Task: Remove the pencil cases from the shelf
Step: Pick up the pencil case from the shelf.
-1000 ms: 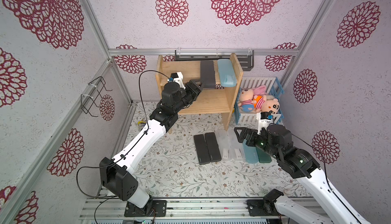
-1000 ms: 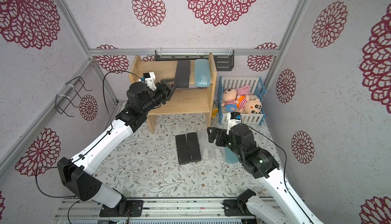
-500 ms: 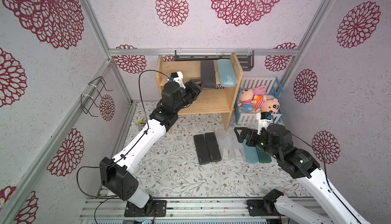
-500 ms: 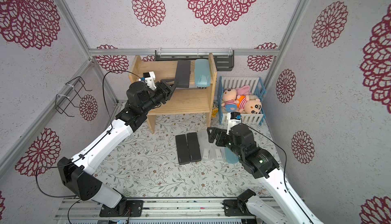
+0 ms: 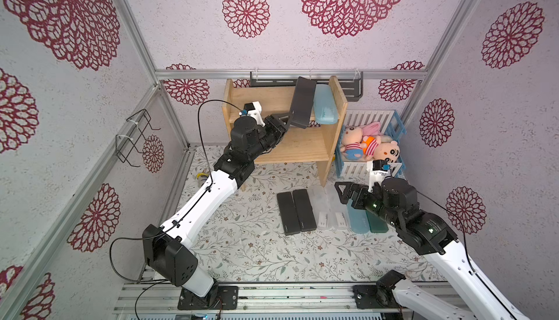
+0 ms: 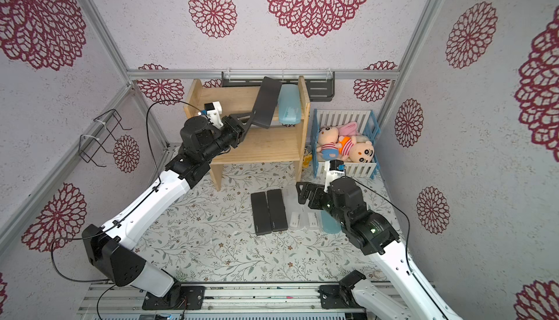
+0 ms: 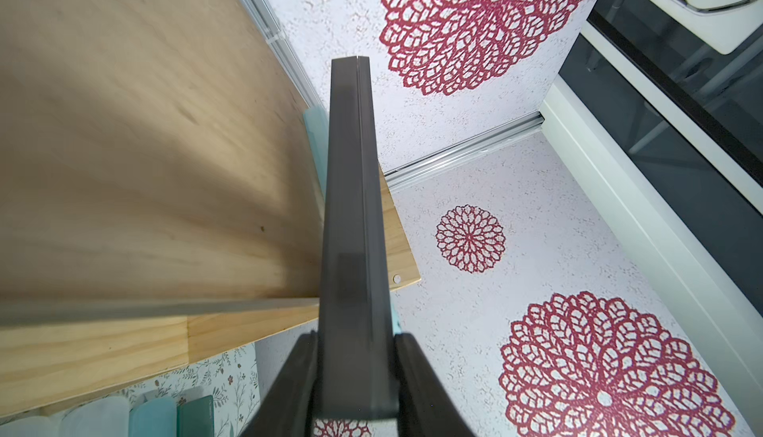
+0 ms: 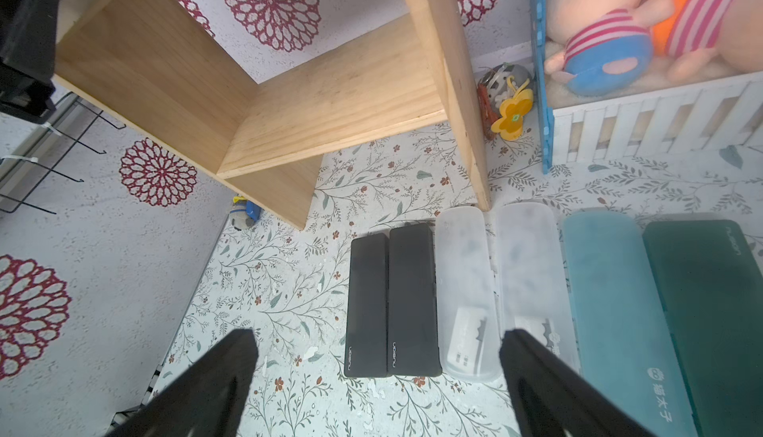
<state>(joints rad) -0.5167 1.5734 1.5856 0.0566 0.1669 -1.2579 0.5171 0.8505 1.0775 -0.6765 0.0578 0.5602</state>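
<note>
A dark grey pencil case (image 5: 301, 104) is held tilted at the top tier of the shelf (image 5: 304, 149), beside a light blue case (image 5: 325, 108), and is clamped at its near end by the left gripper (image 5: 288, 119). A row of six cases (image 5: 298, 209) is laid on the floor (image 5: 242, 243), and the right gripper (image 5: 341, 194) is spread wide above it.

walls: pale textured wallpaper (image 5: 302, 52) with crimson rosettes | frame: aluminium rails (image 5: 211, 74) at the corners | floor: leaf-and-flower print mat (image 5: 242, 243) | back wall: dark metal rack (image 5: 352, 90) | side wall: black wire holder (image 5: 134, 137) | light: even
</note>
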